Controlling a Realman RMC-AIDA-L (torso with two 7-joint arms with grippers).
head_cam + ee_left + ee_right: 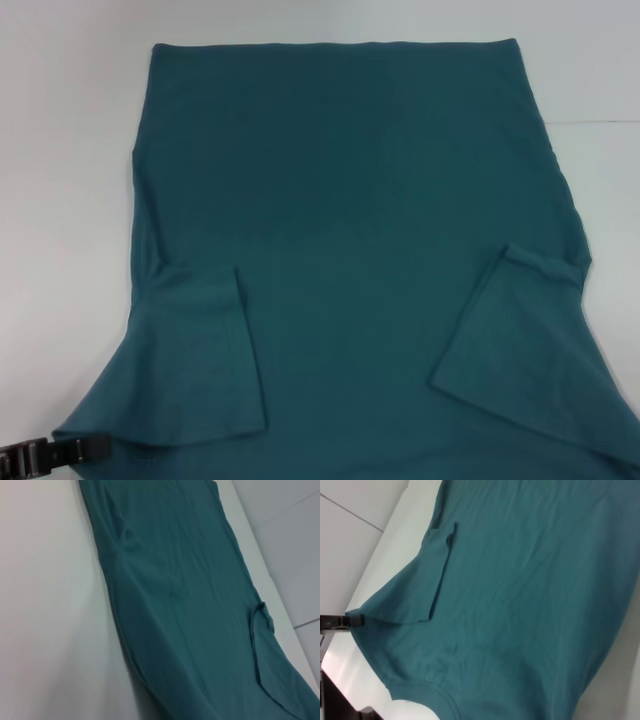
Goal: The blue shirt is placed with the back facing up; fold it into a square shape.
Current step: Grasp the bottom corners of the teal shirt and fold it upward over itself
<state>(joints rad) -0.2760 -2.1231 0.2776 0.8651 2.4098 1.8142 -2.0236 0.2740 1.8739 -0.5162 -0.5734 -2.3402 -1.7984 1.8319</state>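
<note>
Head view shows the blue shirt (350, 230) spread flat on the white table (60, 200), both sleeves already folded in over its back. The left end effector (70, 450) is pinched shut on the shirt's near left corner, while the right end effector is also shut. A one-corner pull could drag the shirt askew or flip that sleeve (200, 350) open; bare table lies beside the shirt's left edge and beyond its far hem.

The blue shirt (360, 250) lies flat on the table (60, 200), sleeves folded inward.
</note>
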